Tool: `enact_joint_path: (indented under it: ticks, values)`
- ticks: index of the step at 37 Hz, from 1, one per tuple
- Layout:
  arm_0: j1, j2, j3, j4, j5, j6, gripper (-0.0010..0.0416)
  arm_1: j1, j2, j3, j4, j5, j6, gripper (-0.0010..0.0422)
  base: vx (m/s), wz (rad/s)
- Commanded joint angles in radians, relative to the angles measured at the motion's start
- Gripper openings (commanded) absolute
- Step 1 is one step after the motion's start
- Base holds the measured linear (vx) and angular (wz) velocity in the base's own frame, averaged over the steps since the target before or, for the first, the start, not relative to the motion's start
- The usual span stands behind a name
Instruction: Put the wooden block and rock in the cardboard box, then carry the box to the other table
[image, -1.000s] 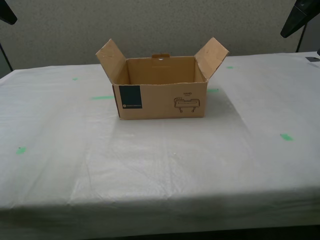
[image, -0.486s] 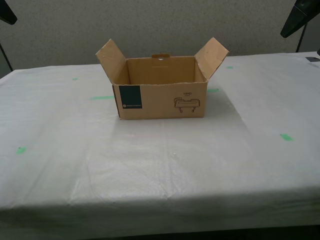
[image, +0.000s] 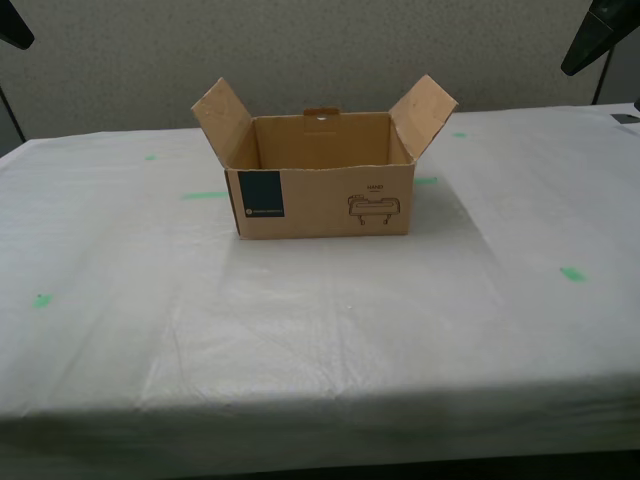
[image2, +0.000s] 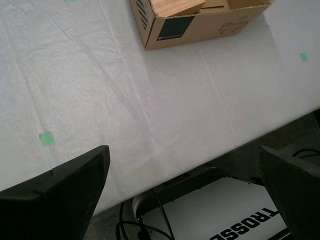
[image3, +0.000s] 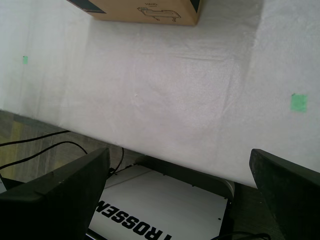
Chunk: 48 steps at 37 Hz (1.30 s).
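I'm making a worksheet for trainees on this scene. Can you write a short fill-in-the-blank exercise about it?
1. The cardboard box stands on a table covered in ____ cloth.
2. The box's flaps are ____.
3. The tape marks on the cloth are ____.
4. In the second wrist view, a ____ block shows inside the box.

Missing words: white; open; green; wooden

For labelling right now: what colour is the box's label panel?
Dark navy label panel on the cardboard box, clearest in the exterior view.
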Motion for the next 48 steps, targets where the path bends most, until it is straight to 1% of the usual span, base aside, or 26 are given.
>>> enact_joint_path:
  ticks: [1, 48]
  values:
    - [0.0, 0.0, 0.001, 0.001, 0.001, 0.001, 0.0389, 0.0, 0.0, 0.001, -0.001, -0.001, 0.0, 0.0398, 0.0, 0.0]
    - [0.0, 0.0, 0.001, 0.001, 0.001, 0.001, 0.039, 0.0, 0.0, 0.001, -0.001, -0.001, 0.0, 0.0398, 0.0, 0.0]
